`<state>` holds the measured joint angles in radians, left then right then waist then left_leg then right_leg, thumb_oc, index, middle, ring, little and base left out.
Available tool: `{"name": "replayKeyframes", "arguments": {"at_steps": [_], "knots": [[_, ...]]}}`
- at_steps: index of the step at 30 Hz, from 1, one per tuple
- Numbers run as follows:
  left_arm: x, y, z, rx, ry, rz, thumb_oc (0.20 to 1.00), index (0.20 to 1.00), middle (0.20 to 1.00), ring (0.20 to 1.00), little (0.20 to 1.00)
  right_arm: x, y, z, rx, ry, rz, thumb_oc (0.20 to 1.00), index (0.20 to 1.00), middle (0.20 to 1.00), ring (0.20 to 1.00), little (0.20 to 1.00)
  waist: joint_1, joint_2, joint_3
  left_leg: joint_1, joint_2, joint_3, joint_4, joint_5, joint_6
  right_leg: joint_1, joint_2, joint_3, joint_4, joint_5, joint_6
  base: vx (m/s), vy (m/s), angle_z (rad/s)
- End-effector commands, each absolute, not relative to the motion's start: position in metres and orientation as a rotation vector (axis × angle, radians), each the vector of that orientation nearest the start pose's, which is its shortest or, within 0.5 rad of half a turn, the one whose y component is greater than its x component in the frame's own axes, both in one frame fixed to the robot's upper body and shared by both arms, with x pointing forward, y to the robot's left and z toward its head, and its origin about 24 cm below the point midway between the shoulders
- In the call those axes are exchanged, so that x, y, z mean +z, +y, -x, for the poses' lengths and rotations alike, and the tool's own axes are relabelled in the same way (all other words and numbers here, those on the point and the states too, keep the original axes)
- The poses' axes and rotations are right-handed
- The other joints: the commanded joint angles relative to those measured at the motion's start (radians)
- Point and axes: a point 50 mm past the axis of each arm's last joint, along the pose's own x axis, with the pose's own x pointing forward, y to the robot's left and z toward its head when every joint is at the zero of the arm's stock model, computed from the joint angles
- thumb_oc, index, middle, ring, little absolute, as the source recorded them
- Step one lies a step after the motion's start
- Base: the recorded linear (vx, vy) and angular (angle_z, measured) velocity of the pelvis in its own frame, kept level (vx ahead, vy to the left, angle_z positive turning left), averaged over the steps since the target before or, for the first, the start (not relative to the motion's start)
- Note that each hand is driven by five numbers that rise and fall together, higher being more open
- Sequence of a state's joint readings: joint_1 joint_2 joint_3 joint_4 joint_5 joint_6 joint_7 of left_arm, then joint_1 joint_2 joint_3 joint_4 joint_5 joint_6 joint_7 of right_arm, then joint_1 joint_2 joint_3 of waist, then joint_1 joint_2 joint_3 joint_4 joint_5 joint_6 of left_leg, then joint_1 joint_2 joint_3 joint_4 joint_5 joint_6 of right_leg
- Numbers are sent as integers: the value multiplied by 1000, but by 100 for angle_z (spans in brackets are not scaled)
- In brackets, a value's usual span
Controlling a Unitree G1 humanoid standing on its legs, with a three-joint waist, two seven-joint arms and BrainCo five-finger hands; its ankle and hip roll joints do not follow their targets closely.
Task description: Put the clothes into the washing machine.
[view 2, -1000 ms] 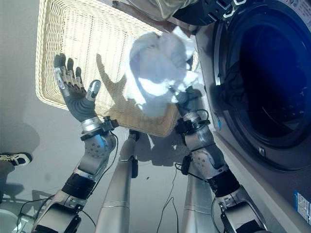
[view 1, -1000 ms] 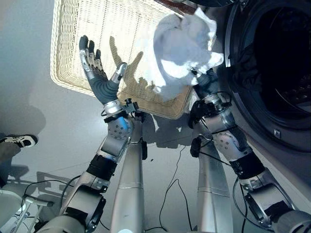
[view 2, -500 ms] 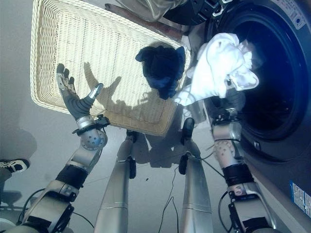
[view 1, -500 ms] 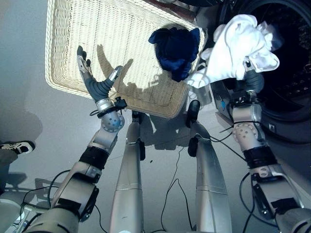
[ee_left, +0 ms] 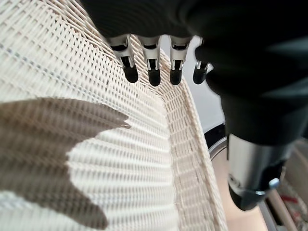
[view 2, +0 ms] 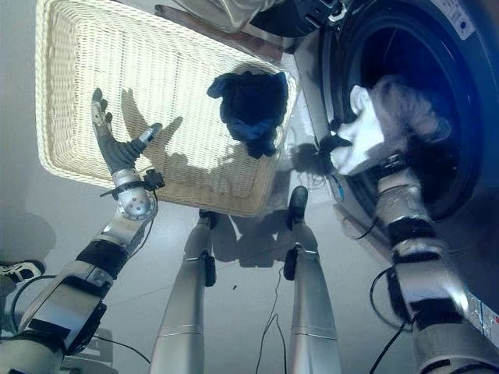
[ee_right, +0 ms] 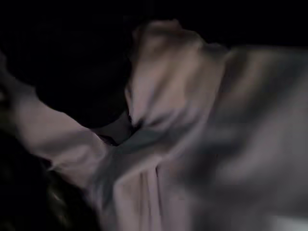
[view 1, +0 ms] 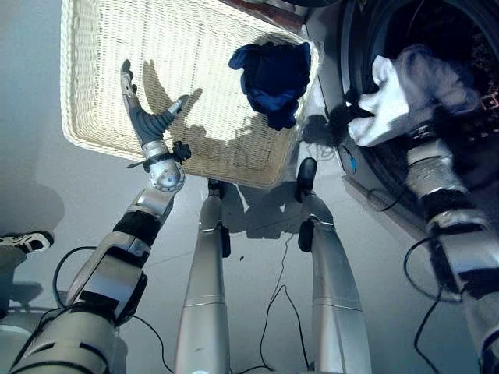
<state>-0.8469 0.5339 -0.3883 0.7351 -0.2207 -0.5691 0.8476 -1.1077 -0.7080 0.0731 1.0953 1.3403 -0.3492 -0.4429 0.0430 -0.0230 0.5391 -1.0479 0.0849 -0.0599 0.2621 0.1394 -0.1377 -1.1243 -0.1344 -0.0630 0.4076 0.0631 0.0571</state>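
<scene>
- Two robot hands were at work. The right robot hand [view 1: 405, 128] was buried under a white garment [view 1: 390, 97], its fingers hidden, but it still gripped the cloth.
- That white garment sat at the mouth of the washer [view 2: 468, 167], partly inside the dark drum, by the door rim.
- The left robot hand [view 1: 144, 117] hung open over the basket [view 1: 86, 93], fingers straight and thumb apart, holding nothing; in its wrist view the fingers [ee_left: 153, 67] pointed at bare wicker.
- One dark blue garment [view 1: 273, 70] lay in the basket's corner nearest the washer, well apart from the left robot hand.
- Judged from this, the task looked partly done: the white piece was almost delivered but not yet let go, and the blue piece was left to fetch.
- Dark shapes deeper in the drum may have been clothes; it was too dim to say.
</scene>
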Motion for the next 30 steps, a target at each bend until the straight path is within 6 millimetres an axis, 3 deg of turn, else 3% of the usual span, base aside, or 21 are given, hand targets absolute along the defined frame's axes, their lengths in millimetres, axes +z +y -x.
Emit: {"name": "replayKeyframes", "arguments": {"at_steps": [1,2,3,7,11,15,19,20,24,25,27,28,30], "knots": [[200,231,-352,610,-768,-170,1000,1000,1000,1000,1000,312,-394,-309,-947,-842,-851,228,228,228,228,228,-27,7,-19,-15,-51,-37,72,-73,41,43,13,-71,-59,85,83,0,0,0],[199,233,-351,615,-766,-173,1000,1000,1000,1000,1000,319,-394,-305,-951,-871,-845,344,344,344,344,344,-29,4,-19,-13,-51,-38,71,-74,41,44,14,-71,-61,85,82,0,0,0],[199,240,-349,628,-757,-175,1000,1000,1000,1000,1000,334,-396,-293,-982,-948,-808,1000,1000,1000,1000,1000,-37,-3,-19,-7,-48,-38,66,-76,43,50,21,-68,-64,83,80,0,0,0],[199,251,-348,637,-739,-183,1000,1000,1000,1000,1000,348,-399,-280,-1022,-1005,-741,1000,1000,1000,1000,1000,-42,-17,-19,14,-51,-38,57,-78,48,70,29,-68,-72,77,76,0,0,0],[206,257,-351,626,-727,-187,1000,1000,1000,1000,1000,340,-415,-273,-1144,-950,-727,1000,1000,1000,1000,1000,-39,-21,-19,22,-56,-44,56,-78,53,79,25,-73,-67,70,72,0,0,0],[211,254,-354,608,-739,-190,1000,1000,1000,1000,1000,338,-417,-272,-1223,-919,-685,1000,1000,1000,1000,1000,-34,-16,-19,8,-69,-49,56,-70,59,67,21,-76,-73,79,69,5,-6,2],[211,250,-355,596,-738,-193,1000,1000,1000,1000,1000,331,-415,-281,-1296,-806,-517,1000,1000,1000,1000,1000,-29,-8,-19,8,-73,-50,63,-82,62,66,18,-79,-69,72,71,10,-5,1],[213,249,-356,590,-737,-193,1000,1000,1000,1000,1000,327,-410,-289,-1344,-690,-396,1000,1000,1000,1000,1000,-25,-5,-19,9,-78,-49,67,-86,64,67,18,-79,-73,71,70,0,0,0],[213,249,-356,590,-737,-193,1000,1000,1000,1000,1000,327,-410,-289,-1344,-690,-396,1000,1000,1000,1000,1000,-25,-5,-19,9,-78,-49,67,-86,64,67,18,-79,-73,71,70,0,0,0],[214,248,-357,588,-735,-191,1000,1000,1000,1000,1000,324,-408,-293,-1387,-614,-287,1000,1000,1000,1000,1000,-25,-3,-19,8,-76,-46,69,-87,64,67,18,-79,-72,71,70,0,0,0],[214,248,-357,588,-735,-191,1000,1000,1000,1000,1000,324,-408,-293,-1387,-614,-287,1000,1000,1000,1000,1000,-25,-3,-19,8,-76,-46,69,-87,64,67,18,-79,-72,71,70,0,0,0],[216,238,-361,566,-744,-189,1000,1000,1000,1000,1000,332,-398,-302,-1543,-426,216,1000,1000,1000,1000,1000,-18,9,-19,-6,-79,-44,80,-90,72,59,15,-81,-71,69,69,0,0,0],[218,235,-362,556,-747,-189,1000,1000,1000,1000,1000,346,-387,-305,-1536,-491,283,1000,1000,1000,1000,1000,-15,13,-19,-11,-82,-44,78,-90,75,55,14,-83,-70,66,69,0,0,0]]}}
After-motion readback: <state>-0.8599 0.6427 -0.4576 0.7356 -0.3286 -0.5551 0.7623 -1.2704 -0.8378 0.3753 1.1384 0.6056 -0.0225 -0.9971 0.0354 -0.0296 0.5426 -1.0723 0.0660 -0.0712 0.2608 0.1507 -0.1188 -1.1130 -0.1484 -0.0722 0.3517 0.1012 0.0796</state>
